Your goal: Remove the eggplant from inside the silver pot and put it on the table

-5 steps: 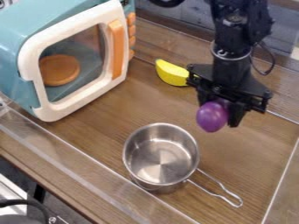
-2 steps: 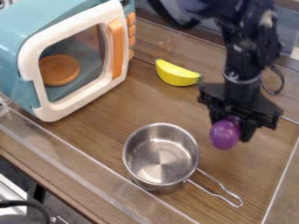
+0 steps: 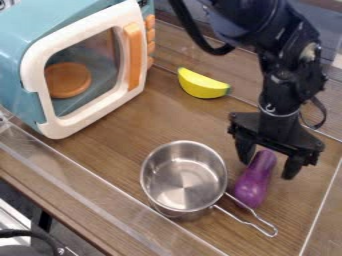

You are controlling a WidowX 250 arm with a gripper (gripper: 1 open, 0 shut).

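The hand [image 3: 274, 158] points straight down near the tabletop's [image 3: 120, 140] clear glossy right edge, with open wood behind it toward the yellow wedge [image 3: 203, 84]. Its fingers stand wide, straddling the top of the eggplant [image 3: 255, 178], which rests on the tabletop directly below, just beside the silver pot [image 3: 185, 178] on the hand's right side.

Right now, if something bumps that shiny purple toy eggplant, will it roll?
Probably. The shiny purple toy eggplant looks rounded and oblong, so it could roll sideways on the flat brown wooden table. Its glossy skin likely makes it slippery, and it appears stiff, not floppy.
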